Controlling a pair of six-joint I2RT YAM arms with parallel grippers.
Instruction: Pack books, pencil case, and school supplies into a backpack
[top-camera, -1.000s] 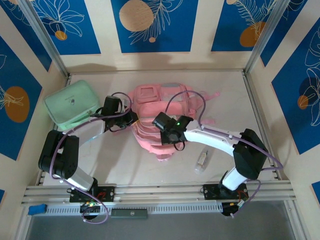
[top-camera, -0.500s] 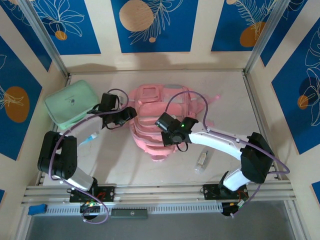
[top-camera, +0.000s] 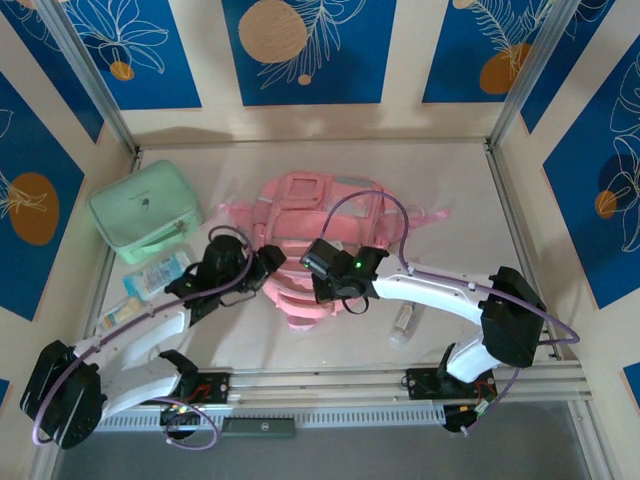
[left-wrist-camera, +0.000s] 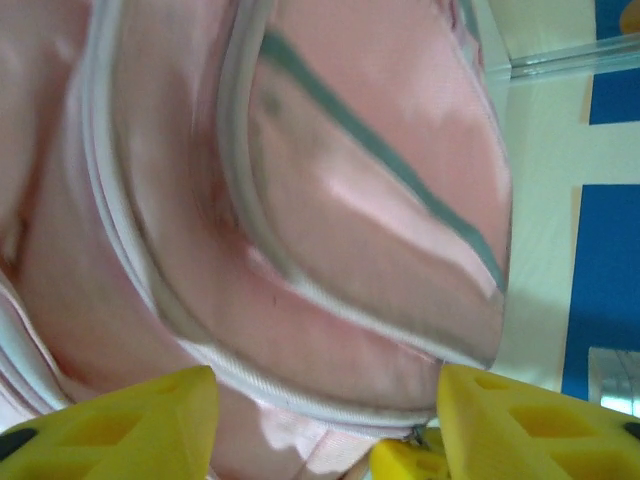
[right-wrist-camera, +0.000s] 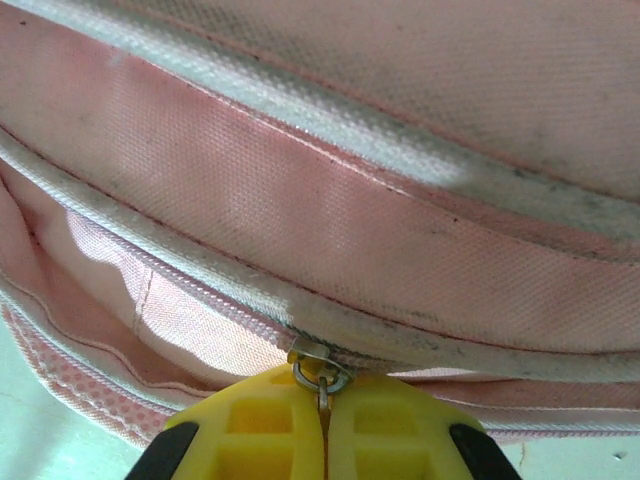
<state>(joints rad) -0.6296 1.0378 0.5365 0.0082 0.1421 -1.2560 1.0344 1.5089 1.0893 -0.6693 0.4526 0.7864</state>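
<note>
Zip step: right gripper (right-wrist-camera: 322, 405) pinching zip pull (right-wrist-camera: 320, 378) at near edge of backpack (top-camera: 320, 205), jaws pressed together. left gripper (left-wrist-camera: 325, 420) hovering at backpack's left flank, jaws spread, holding nothing.

Judging: left should be bracing fabric beside zip while right is dragging along track, not lifting.

Counting: one backpack. One bottle (top-camera: 404, 320) lying right of backpack. One blue-and-white packet (top-camera: 160, 270), one clear packet (top-camera: 118, 313) and one mint case (top-camera: 140, 212) lying left of backpack.
</note>
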